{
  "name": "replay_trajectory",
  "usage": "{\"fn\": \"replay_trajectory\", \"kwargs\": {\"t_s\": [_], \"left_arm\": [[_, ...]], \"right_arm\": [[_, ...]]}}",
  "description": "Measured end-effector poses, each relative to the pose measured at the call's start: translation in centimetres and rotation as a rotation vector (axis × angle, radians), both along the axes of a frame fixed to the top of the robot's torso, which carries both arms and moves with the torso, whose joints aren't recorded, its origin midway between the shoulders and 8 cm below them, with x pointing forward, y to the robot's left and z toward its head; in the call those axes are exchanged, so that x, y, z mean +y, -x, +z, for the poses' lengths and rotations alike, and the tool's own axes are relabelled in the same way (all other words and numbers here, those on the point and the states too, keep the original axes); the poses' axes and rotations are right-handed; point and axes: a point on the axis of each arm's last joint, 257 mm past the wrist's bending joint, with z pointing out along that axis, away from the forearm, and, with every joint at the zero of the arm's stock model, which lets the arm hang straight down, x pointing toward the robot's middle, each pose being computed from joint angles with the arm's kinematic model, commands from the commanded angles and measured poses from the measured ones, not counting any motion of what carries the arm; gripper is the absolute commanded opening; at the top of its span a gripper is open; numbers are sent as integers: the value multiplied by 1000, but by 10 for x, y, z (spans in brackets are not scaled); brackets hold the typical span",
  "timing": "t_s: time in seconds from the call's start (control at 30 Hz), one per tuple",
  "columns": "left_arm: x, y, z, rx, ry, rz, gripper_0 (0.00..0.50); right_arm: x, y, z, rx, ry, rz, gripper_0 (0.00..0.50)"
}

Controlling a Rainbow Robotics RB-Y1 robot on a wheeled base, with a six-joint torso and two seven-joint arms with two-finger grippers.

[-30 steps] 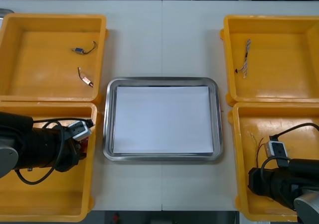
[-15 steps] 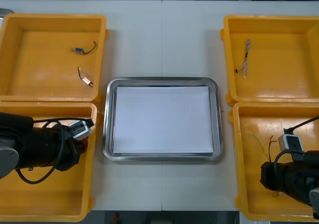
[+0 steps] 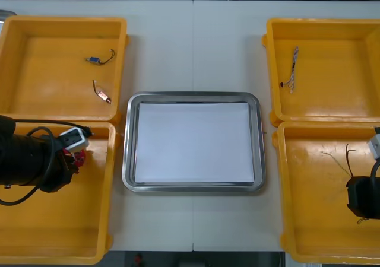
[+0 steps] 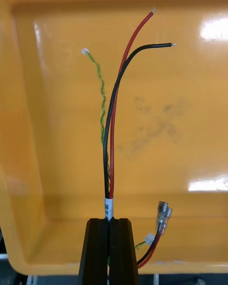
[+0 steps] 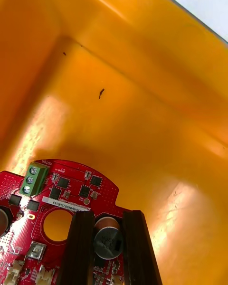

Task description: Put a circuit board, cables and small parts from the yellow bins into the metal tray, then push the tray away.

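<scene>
My left gripper (image 3: pixel 73 161) is over the near left yellow bin (image 3: pixel 71 231), shut on a round red circuit board (image 3: pixel 80 156). In the left wrist view the fingers (image 5: pixel 81 247) clamp the board (image 5: pixel 61 194) at its edge, with a round dark component between them. At the table's right edge, over the near right bin (image 3: pixel 314 219), my right gripper (image 3: pixel 354 190) is shut on a red and black cable (image 3: pixel 337 160). In the right wrist view that cable (image 4: pixel 113 133) rises from the closed gripper (image 4: pixel 109 228). A thin twisted green cable (image 4: pixel 101 95) rises with it, on its left.
The metal tray (image 3: pixel 127 154), white inside, sits in the middle between the bins. The far left bin (image 3: pixel 35 83) holds two small parts (image 3: pixel 101 58). In the far right bin (image 3: pixel 338 95) lies a thin twisted cable (image 3: pixel 292 70).
My left gripper has shut on the circuit board and drawn back to the left with it. My right arm has pulled back to the right, taking the red and black cable along.
</scene>
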Motion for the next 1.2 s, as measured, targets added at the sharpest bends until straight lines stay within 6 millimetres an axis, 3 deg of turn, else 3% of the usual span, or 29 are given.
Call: {"fn": "replay_trajectory", "kwargs": {"t_s": [0.2,0.47,0.63,0.73,0.9,1.07,1.2], "left_arm": [[-9,13,19,9,-29,-47,0],[-42,35,54,-9,-87,-155,0],[-56,29,78,8,-39,-36,0],[-77,22,87,9,18,19,0],[-119,11,90,-33,10,-45,0],[-166,15,80,-50,-18,-142,0],[-191,14,67,-16,40,-68,0]], "right_arm": [[-8,2,28,30,41,76,0],[-5,0,61,40,100,208,0],[4,-2,78,39,118,275,0],[14,-6,90,18,117,323,0],[26,-12,105,-14,132,407,0],[33,-18,114,-42,140,434,0],[38,-21,115,-44,160,460,0]]}}
